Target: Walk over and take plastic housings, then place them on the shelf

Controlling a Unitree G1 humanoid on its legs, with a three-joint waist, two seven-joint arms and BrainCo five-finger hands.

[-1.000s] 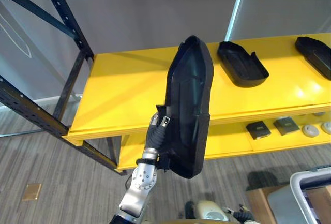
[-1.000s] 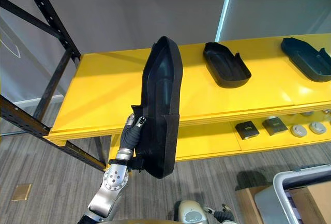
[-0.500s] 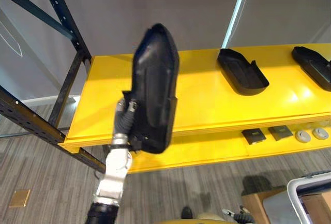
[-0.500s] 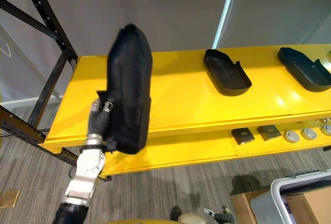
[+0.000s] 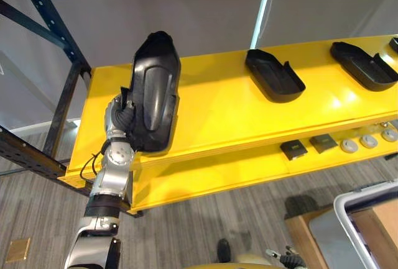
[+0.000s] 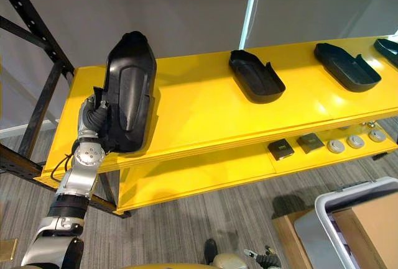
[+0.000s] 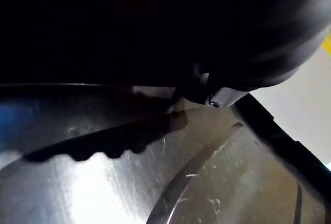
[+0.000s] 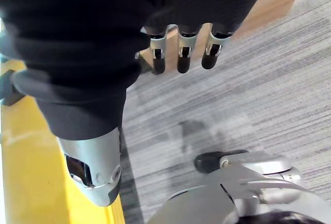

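The held housing is a long, black, hollow shell with a rounded nose. It stands nearly upright over the left end of the shelf's top board, with its lower end near the front edge. I cannot tell whether it touches the board. It looks thin-walled and moulded, so I judge it light and stiff rather than floppy. Its glossy skin is probably slick under hard fingertips. Because it is so long, a hold low down leaves the nose free to swing, and a pinch on the rim wall nearer mid-length would steady it better.

The left hand is clamped on the shell's left rim near the lower end, fingers curled round the edge from behind.

Further along the top board a second housing lies flat with its open side up, near the middle. A third housing lies toward the right end. Bare yellow board separates the held shell from the second one, room enough to lay it down. Small parts sit on the lower board.

The right hand hangs over the floor, fingers loose and holding nothing.
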